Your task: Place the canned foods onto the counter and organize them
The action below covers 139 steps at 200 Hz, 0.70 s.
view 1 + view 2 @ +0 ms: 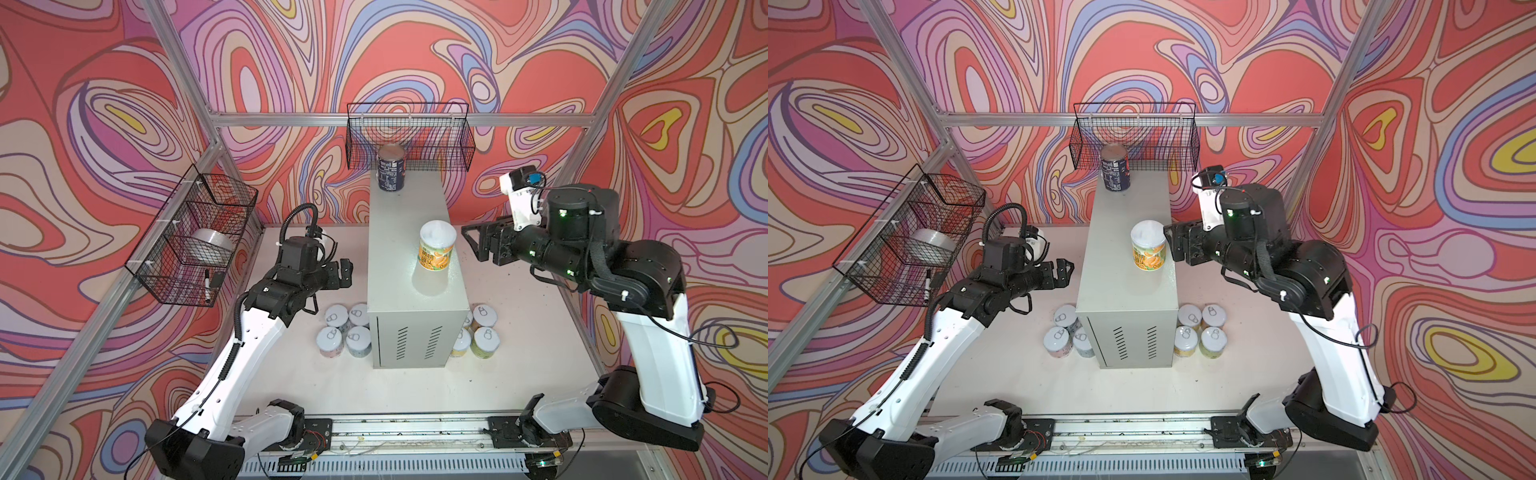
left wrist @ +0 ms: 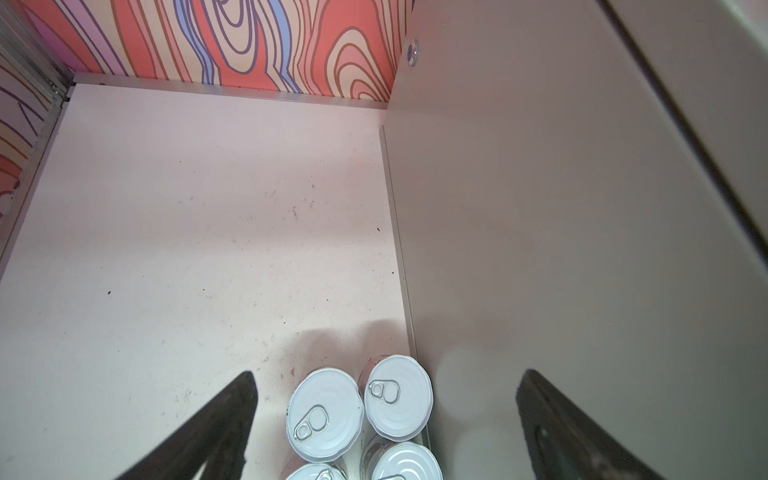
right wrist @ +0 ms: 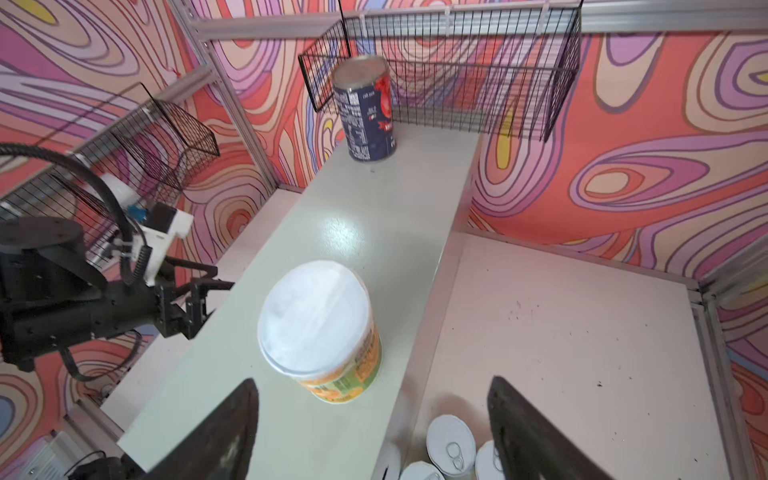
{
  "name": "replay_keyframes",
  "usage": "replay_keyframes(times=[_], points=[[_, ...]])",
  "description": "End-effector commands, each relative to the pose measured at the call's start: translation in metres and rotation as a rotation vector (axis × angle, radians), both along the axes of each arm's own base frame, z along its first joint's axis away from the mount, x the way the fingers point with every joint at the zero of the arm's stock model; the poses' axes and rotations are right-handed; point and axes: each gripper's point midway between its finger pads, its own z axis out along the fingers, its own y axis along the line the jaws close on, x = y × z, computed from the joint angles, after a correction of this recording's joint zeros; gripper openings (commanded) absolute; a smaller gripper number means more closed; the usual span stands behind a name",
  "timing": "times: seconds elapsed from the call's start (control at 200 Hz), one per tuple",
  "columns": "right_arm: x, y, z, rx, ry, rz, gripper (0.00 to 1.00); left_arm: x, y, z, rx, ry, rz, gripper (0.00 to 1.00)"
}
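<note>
Two cans stand upright on the counter [image 1: 399,216] in a top view. A navy can [image 1: 390,168] sits at the far end, its white small print too fine to read. An orange-labelled can [image 1: 436,249] stands near the middle by the right edge, and its yellow characters are not legible. The right gripper [image 1: 473,245] hangs just beside that can with its jaws spread, clear of it. The left gripper [image 1: 343,272] hovers left of the counter, jaws apart and empty. Four pull-tab tins [image 1: 345,332] cluster on the white tabletop [image 1: 519,332] against the counter's left side, and four more tins [image 1: 478,334] sit at its right.

In a top view, a right fingertip [image 1: 1169,239] looks almost level with the orange-labelled can's side; I cannot tell whether it touches.

From the left wrist, both dark fingers [image 2: 224,428] stand wide apart. The pull-tab tins lie below and between them on the tabletop, beside the counter's grey wall; no label shows.

From the right wrist, the orange-labelled can stands ahead of the spread fingers [image 3: 232,415], outside their gap. The navy can beyond shows a red figure and blurred white text.
</note>
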Motion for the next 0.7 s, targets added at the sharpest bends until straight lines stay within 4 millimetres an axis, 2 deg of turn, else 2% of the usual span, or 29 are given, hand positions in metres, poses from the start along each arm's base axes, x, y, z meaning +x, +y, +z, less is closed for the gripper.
replay_keyframes(times=[0.0,0.17,0.411,0.521,0.586,0.691], points=[[-0.007,0.002,-0.02,-0.001,0.058,0.012,0.87,0.002,-0.001,-0.002,0.003,0.018,-0.01,0.98],[-0.002,0.018,-0.043,0.014,0.102,0.045,0.82,0.004,-0.007,-0.008,-0.025,0.039,-0.022,0.97],[0.003,0.05,-0.062,0.074,0.149,0.143,0.82,0.004,-0.008,-0.011,-0.027,0.046,-0.028,0.96],[0.007,0.06,-0.065,0.101,0.149,0.16,0.81,0.004,-0.009,-0.013,-0.03,0.048,-0.032,0.96],[0.012,0.065,-0.066,0.111,0.152,0.162,0.74,0.005,-0.011,-0.015,-0.028,0.054,-0.036,0.96],[0.019,0.071,-0.065,0.111,0.159,0.159,0.71,0.007,-0.014,-0.019,-0.037,0.068,-0.045,0.96]])
